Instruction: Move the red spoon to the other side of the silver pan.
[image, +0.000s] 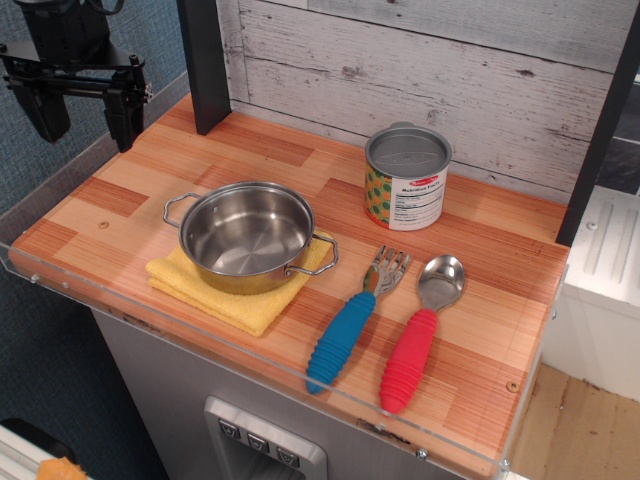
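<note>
Red-handled spoon (422, 335) lies untouched at the near right of the surface (120, 190), just beside the blue fork (352, 322). Nothing of the task is done. My pincer (82, 108) hangs released and empty over the far left corner, well apart. The pan (247, 236) sits on a yellow cloth (225, 295). Open room lies left of the pan; the cloth nears the front edge. The tin can (406, 177) stands behind.

We see the arm above the gripper (85, 112) cut off by the top edge; the silver pan (247, 236) hides much of the yellow cloth (235, 300). The tin can (406, 178) label print is too small to read.
</note>
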